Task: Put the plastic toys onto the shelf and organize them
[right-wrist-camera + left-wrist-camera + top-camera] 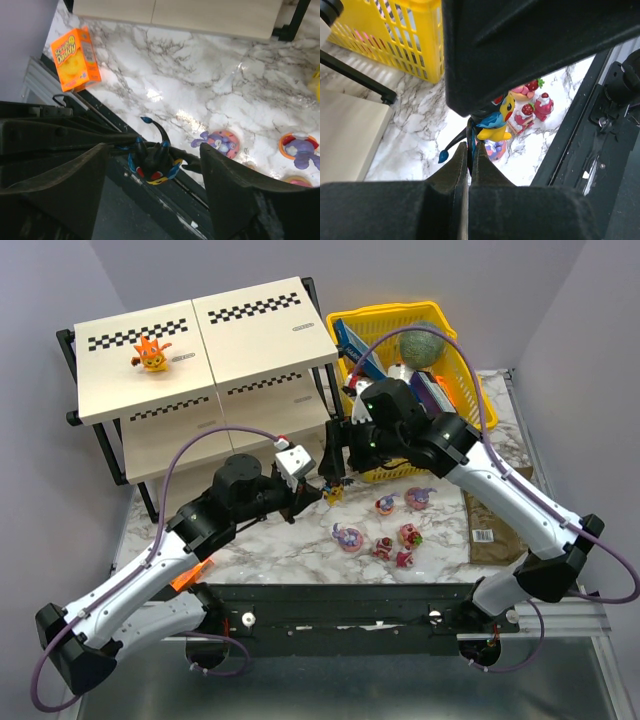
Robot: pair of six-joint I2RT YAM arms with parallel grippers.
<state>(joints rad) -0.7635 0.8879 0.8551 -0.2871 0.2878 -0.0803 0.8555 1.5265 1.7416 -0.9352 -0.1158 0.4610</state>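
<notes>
Right of the shelf (250, 340), off its front corner, the overhead view shows both arms meeting above the tabletop (290, 550) around the black-and-yellow winged toy (332, 492). An orange toy (152, 354) stands on the shelf's top panel. The other small toys (385, 535) lie farther right of the shelf, and a yellow basket (460, 370) stands just beside its right end. That leaves little room to swing there. The open room is above the shelf and along its front.

From the left wrist, the left jaws are pinched tight on only a thin dark part of the winged toy, with its body hanging past their tips. I judge that such a slim hold could let it twist or slip on the way to the shelf.

From the right wrist, the right jaws stand wide on either side of the toy and do not touch it. Pulling away crookedly could knock it loose. The shelf's edge lies beyond, and an orange packet (76, 57) lies off its front.
</notes>
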